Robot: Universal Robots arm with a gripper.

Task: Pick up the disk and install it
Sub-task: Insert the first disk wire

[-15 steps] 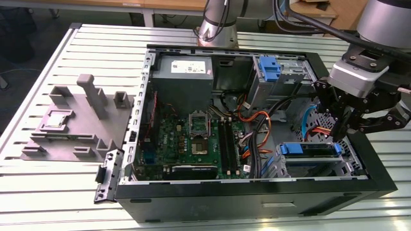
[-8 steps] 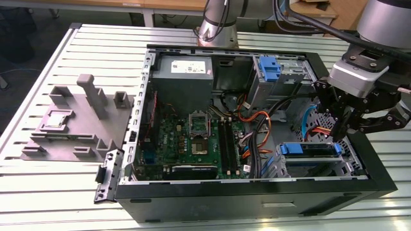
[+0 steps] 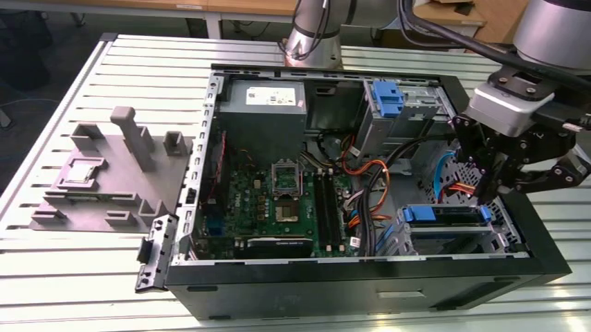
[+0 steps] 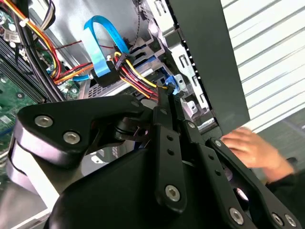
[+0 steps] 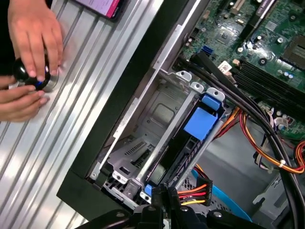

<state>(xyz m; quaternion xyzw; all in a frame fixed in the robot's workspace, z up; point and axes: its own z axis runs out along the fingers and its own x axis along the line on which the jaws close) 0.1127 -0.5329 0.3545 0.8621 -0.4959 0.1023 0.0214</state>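
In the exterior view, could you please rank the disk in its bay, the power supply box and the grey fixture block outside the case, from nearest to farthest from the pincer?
1. disk: just below the pincer, in the bay.
2. power supply box: across the case, far corner.
3. grey fixture block: outside the case, on the exterior view's left.

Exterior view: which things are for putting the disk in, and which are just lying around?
For the job:
- disk, sitting in its bay
- tool, right above it
- computer case

Just lying about:
- grey fixture on the table
- blue clip at the case's far end
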